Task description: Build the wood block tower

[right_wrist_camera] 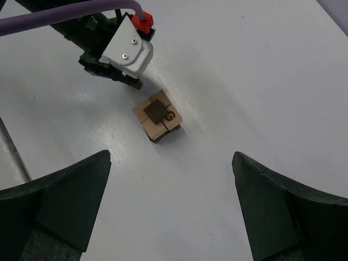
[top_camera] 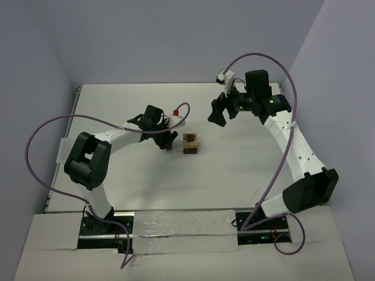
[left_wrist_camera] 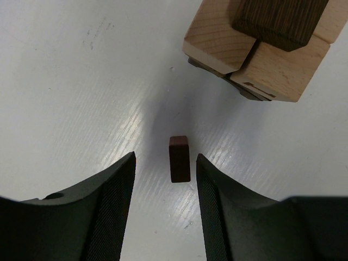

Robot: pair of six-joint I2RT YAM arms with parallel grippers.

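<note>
The wood block tower (top_camera: 190,143) stands mid-table: light tan blocks, one printed with a G, topped by a dark brown block. It shows in the right wrist view (right_wrist_camera: 157,116) and at the top right of the left wrist view (left_wrist_camera: 260,43). A small dark reddish-brown block (left_wrist_camera: 179,158) stands on the table just ahead of my left gripper's fingertips, nearer the right finger, untouched. My left gripper (left_wrist_camera: 165,163) is open, low over the table just left of the tower (top_camera: 166,142). My right gripper (right_wrist_camera: 171,163) is wide open and empty, held high to the tower's upper right (top_camera: 218,112).
The white table (top_camera: 234,170) spreads around the tower. A purple cable with a red tip (top_camera: 176,111) loops by the left wrist. The left wrist's white camera mount (right_wrist_camera: 126,50) shows in the right wrist view. Grey walls stand at the back and sides.
</note>
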